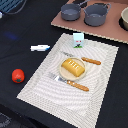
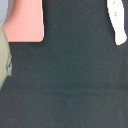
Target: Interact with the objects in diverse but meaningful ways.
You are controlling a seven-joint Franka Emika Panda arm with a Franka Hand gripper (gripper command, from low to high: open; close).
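In the exterior view a red tomato (image 1: 18, 75) lies on the black cloth at the left. A golden-yellow bread loaf (image 1: 73, 67) rests on a small plate in the middle of a striped placemat (image 1: 100, 92). A small white carton (image 1: 78, 40) with blue-green print stands upright at the mat's far edge. A white-and-blue tube-like piece (image 1: 40, 48) lies on the cloth left of the mat. A gripper finger shows at the left edge of the wrist view. The wrist view holds mostly dark cloth (image 2: 70, 80) and the white tube-like piece at the upper right.
Two grey pots (image 1: 71, 11) (image 1: 96, 14) and a bowl (image 1: 125, 19) stand on a pinkish board (image 1: 112, 31) at the back. An orange-handled fork (image 1: 67, 82) and a second utensil (image 1: 90, 61) flank the plate. The wrist view shows a pink corner (image 2: 25, 22) and a white shape (image 2: 118, 25).
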